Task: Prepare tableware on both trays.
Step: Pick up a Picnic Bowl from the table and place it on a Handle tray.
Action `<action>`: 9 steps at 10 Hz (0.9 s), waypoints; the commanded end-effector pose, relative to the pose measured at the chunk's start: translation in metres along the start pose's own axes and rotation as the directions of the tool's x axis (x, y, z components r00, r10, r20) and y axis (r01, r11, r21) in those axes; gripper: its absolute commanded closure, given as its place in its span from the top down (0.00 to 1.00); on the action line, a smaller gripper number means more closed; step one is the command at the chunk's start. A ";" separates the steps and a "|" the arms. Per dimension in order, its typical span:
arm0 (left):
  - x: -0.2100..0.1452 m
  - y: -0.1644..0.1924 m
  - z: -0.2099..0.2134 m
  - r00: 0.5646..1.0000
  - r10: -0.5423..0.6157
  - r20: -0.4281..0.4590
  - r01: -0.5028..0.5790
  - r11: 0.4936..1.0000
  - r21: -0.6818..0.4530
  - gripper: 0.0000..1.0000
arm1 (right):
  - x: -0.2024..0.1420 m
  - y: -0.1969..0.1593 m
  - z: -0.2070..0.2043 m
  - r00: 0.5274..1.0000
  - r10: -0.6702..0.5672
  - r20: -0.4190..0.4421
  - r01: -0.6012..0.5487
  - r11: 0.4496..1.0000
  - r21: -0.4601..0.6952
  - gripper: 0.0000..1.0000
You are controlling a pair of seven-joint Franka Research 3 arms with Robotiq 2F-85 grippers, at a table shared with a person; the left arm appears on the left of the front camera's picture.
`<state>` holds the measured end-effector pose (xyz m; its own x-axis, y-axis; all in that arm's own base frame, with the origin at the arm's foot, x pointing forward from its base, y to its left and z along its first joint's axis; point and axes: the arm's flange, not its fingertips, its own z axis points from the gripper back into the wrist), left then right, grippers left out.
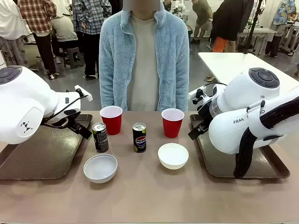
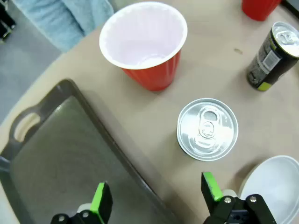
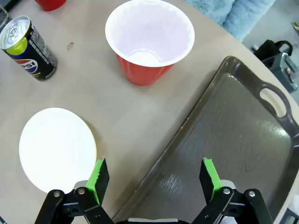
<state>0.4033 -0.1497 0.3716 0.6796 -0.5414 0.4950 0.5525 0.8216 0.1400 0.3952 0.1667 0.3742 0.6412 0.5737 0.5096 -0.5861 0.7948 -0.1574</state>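
Cups (image 1: 111, 119), cans (image 1: 139, 137) and bowls (image 1: 100, 168) wait between my trays (image 1: 37, 158), so left gripper (image 2: 156, 191) and right gripper (image 3: 154, 175) hang open, empty, over each inner rim.

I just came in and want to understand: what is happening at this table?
Nothing is held yet. The left tray and right tray are bare. Two cups, two cans and two bowls stand on the table between them. The left pincer is open above its tray's rim, near a can; the right pincer is open above its tray's rim, beside a bowl. A person stands opposite.
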 end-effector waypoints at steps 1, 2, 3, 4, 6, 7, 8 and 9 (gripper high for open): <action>0.000 0.000 0.000 1.000 0.000 0.000 0.000 1.000 0.000 1.00 | 0.000 0.000 0.000 1.000 0.000 0.000 0.000 1.000 0.000 1.00; 0.000 0.000 0.000 1.000 0.000 0.000 0.000 1.000 0.000 1.00 | 0.000 0.000 0.000 1.000 0.000 0.000 0.000 1.000 0.000 1.00; 0.000 0.000 0.000 1.000 0.000 0.000 0.000 1.000 0.000 1.00 | 0.000 0.000 0.000 1.000 0.000 0.000 0.000 1.000 0.000 1.00; 0.000 0.000 0.000 1.000 0.000 0.000 0.000 1.000 0.000 1.00 | 0.000 0.000 0.000 1.000 0.000 0.000 0.000 1.000 0.000 1.00; 0.000 0.000 0.000 1.000 0.000 0.000 0.000 1.000 0.000 1.00 | 0.000 0.000 0.000 1.000 0.000 0.000 0.000 1.000 0.000 1.00; 0.000 0.000 0.000 1.000 0.000 0.000 0.000 1.000 0.000 1.00 | 0.000 0.000 0.000 1.000 0.000 0.000 0.000 1.000 0.000 1.00; 0.000 0.000 0.000 1.000 0.000 0.000 0.000 1.000 0.000 1.00 | 0.000 0.000 0.000 1.000 0.000 0.000 0.000 1.000 0.000 1.00; 0.000 0.000 0.000 1.000 0.000 0.000 0.000 1.000 0.000 1.00 | 0.000 0.000 0.000 1.000 0.000 0.000 0.000 1.000 0.000 1.00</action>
<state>0.4032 -0.1498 0.3716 0.6795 -0.5415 0.4950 0.5527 0.8215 0.1401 0.3953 0.1666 0.3742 0.6413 0.5737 0.5096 -0.5860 0.7949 -0.1575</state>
